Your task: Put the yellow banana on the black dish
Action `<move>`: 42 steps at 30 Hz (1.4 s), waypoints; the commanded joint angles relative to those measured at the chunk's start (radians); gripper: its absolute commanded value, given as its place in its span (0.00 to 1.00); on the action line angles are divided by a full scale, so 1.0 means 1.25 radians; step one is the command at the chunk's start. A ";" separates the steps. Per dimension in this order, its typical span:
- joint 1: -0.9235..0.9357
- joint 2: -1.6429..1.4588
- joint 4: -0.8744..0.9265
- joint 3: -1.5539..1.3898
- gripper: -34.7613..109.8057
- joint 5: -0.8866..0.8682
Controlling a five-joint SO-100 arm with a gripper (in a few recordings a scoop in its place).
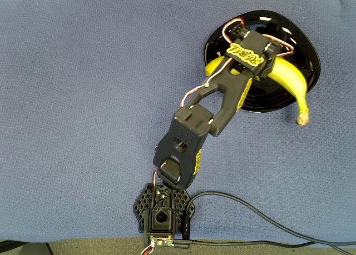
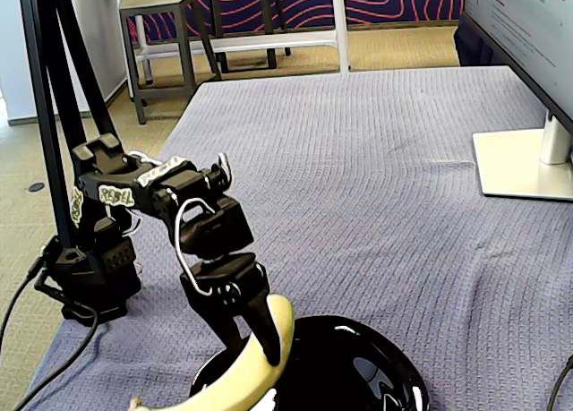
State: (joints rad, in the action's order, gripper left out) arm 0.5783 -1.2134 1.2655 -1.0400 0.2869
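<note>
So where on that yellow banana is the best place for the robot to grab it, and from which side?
Probably the thick middle of the yellow banana, coming down from above with the jaws across its width. It lies curved over the black dish, stem end poking past the rim, so the middle is widest and best balanced. The gripper is placed about there in the fixed view.

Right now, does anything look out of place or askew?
The yellow banana, with the tool around it, lies across the black dish with its stem end sticking past the rim over the blue cloth. Nothing spilled or damaged.
</note>
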 commanded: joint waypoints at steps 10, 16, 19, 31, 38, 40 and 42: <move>0.018 0.123 -0.029 0.258 0.24 -0.005; 0.002 0.172 -0.031 0.334 0.24 -0.018; -0.006 0.179 -0.042 0.351 0.24 -0.026; -0.018 0.217 -0.049 0.389 0.24 -0.038; -0.017 0.272 -0.049 0.430 0.24 -0.040; -0.017 0.280 -0.053 0.428 0.24 -0.039; -0.017 0.281 -0.055 0.416 0.24 -0.039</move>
State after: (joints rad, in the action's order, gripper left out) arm 0.5630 -0.8253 1.2333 -0.6105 0.2408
